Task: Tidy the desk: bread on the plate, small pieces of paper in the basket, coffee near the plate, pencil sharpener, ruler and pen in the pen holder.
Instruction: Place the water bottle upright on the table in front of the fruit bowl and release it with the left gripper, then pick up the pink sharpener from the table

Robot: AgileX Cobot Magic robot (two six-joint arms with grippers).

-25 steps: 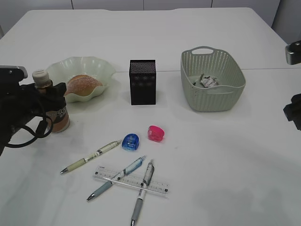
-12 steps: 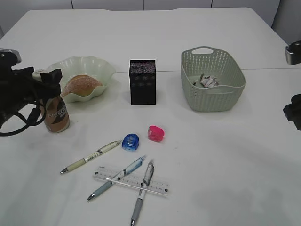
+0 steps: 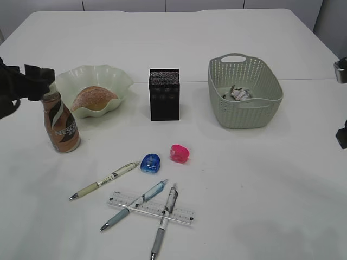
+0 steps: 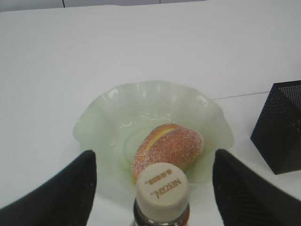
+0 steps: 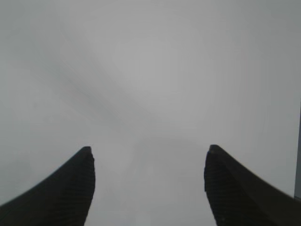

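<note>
The coffee bottle (image 3: 60, 125) stands upright just left of the pale green plate (image 3: 116, 76), which holds the bread (image 3: 93, 98). My left gripper (image 3: 33, 86) is open and sits above and to the left of the bottle's cap (image 4: 161, 190), clear of it. The black pen holder (image 3: 164, 93) stands mid-table. The basket (image 3: 245, 92) holds crumpled paper (image 3: 238, 93). A blue sharpener (image 3: 150, 163), a pink sharpener (image 3: 179, 153), three pens (image 3: 106, 180) and a clear ruler (image 3: 152, 207) lie in front. My right gripper (image 5: 148, 174) is open over bare table, at the exterior view's right edge.
The table's far half and its right front are bare white surface. Two of the pens cross over the ruler near the front edge.
My left gripper has moved clear of the coffee bottle and has risen up and back to the left. The bottle stays standing by the plate.
</note>
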